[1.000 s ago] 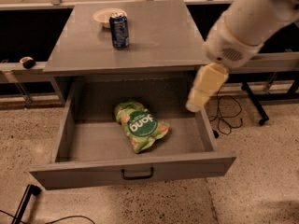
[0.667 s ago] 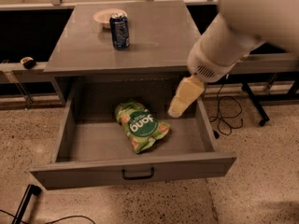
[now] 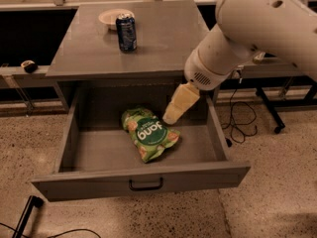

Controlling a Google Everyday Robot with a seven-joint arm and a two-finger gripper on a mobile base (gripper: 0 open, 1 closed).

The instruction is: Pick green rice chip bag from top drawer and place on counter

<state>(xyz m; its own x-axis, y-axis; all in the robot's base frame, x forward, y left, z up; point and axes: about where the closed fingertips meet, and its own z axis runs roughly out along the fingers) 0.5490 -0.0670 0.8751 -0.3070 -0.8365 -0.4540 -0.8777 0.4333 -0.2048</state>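
The green rice chip bag point(image 3: 148, 133) lies flat in the middle of the open top drawer point(image 3: 141, 181), logo up. My gripper point(image 3: 174, 112) hangs from the big white arm at the upper right, reaching down into the drawer. Its pale tip is just right of the bag's upper end and slightly above it. The counter point(image 3: 163, 38) stretches behind the drawer.
A blue soda can point(image 3: 126, 32) stands on the counter at the back left, with a pale plate point(image 3: 113, 17) just behind it. Black cables point(image 3: 242, 125) lie on the speckled floor to the right of the cabinet. A black object point(image 3: 28, 212) sits on the floor at the lower left.
My gripper has moved left and down inside the drawer, from near the right wall to beside the bag. The bag has not moved.
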